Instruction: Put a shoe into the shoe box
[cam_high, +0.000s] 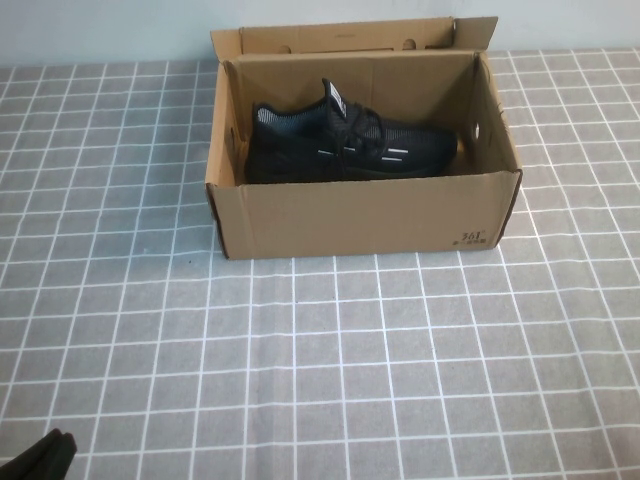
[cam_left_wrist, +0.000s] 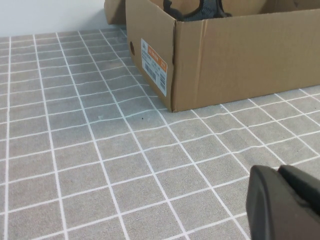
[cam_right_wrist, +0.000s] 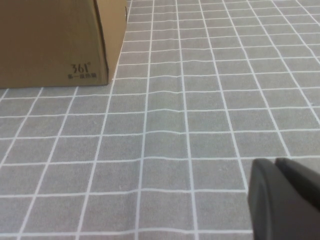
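Both grippers were parked low at the robot's side of the worktop, away from the box. Left gripper (cam_left_wrist: 282, 202) showed in its own wrist view as a dark mass with its two fingers pressed together, nothing between them; in the high view only a dark tip of that arm appeared at the near left corner. Right gripper (cam_right_wrist: 285, 200) looked the same in its wrist view, fingers closed on nothing, and it did not show in the high view.

On the worktop (cam_high: 320, 380), covered by a grey cloth with a white grid, stood the shoe box (cam_high: 360, 215), brown corrugated cardboard, open at the top, with its back flap raised against the pale wall. A small "361" print sat at the front wall's right lower corner, and the end wall facing the left wrist camera carried an orange and white label beside a small round hole.

Inside the box lay the shoe (cam_high: 345, 145), black mesh, sole down on the box floor, with short white dashes on its side, toe toward the right end and heel toward the left end. Its tongue with a white label stood up near the middle.
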